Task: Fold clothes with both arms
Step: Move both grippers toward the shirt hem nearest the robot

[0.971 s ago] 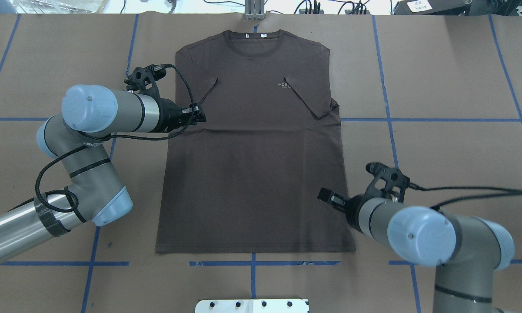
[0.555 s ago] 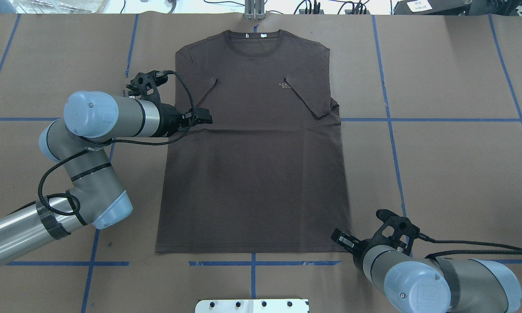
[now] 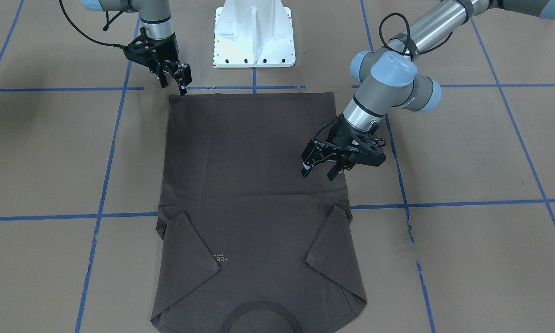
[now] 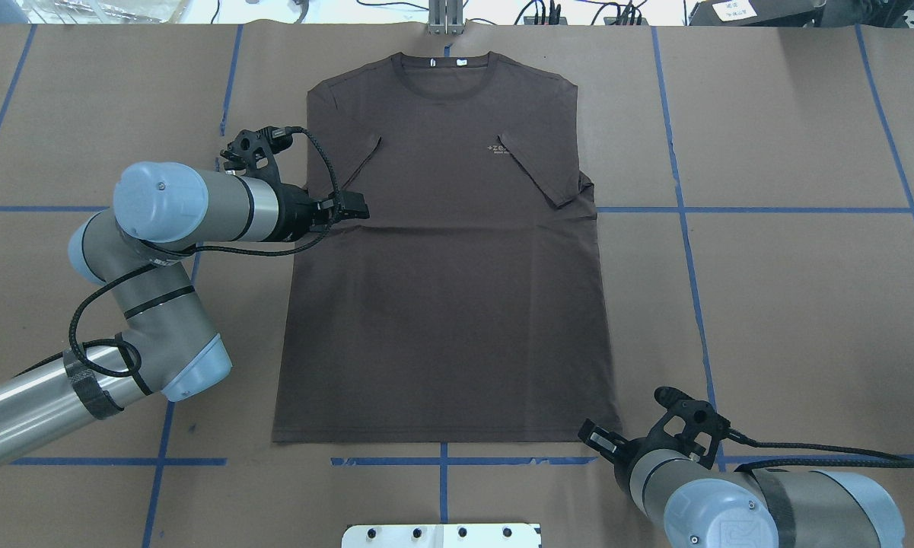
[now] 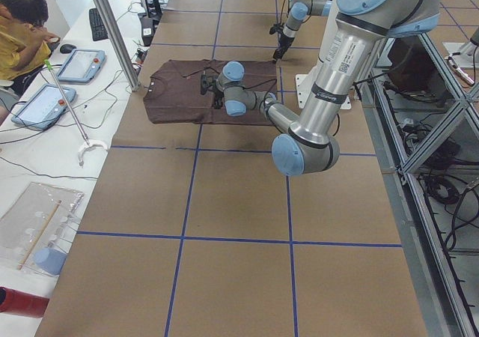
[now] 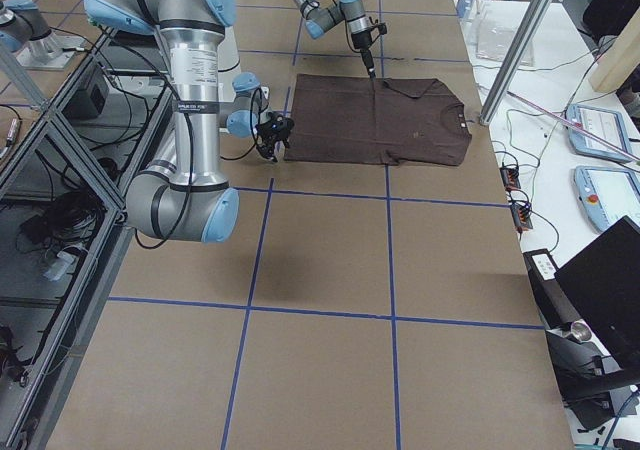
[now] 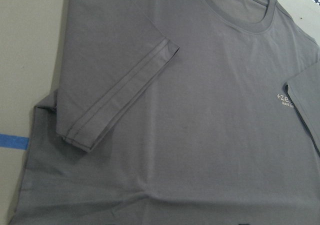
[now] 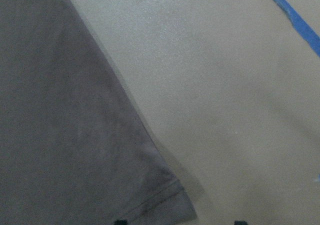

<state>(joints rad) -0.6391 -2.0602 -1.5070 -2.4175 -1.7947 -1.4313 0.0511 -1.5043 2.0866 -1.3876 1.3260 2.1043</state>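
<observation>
My T-shirt lies flat on the brown paper table, front up, collar at the far edge from my base, hem toward me, both short sleeves folded in over the chest.

My left gripper hangs above the shirt's left side edge, just below the folded sleeve. Its two fingers are spread apart with clear space between them and hold nothing; I see a gap between the fingertips and the cloth. My left wrist camera looks down on the folded sleeve and the pale chest lettering.

My right gripper is at the hem's right corner, fingers parted and pointing down, tips just at the cloth's edge. I cannot tell whether they touch it. Nothing is pinched between them.
</observation>
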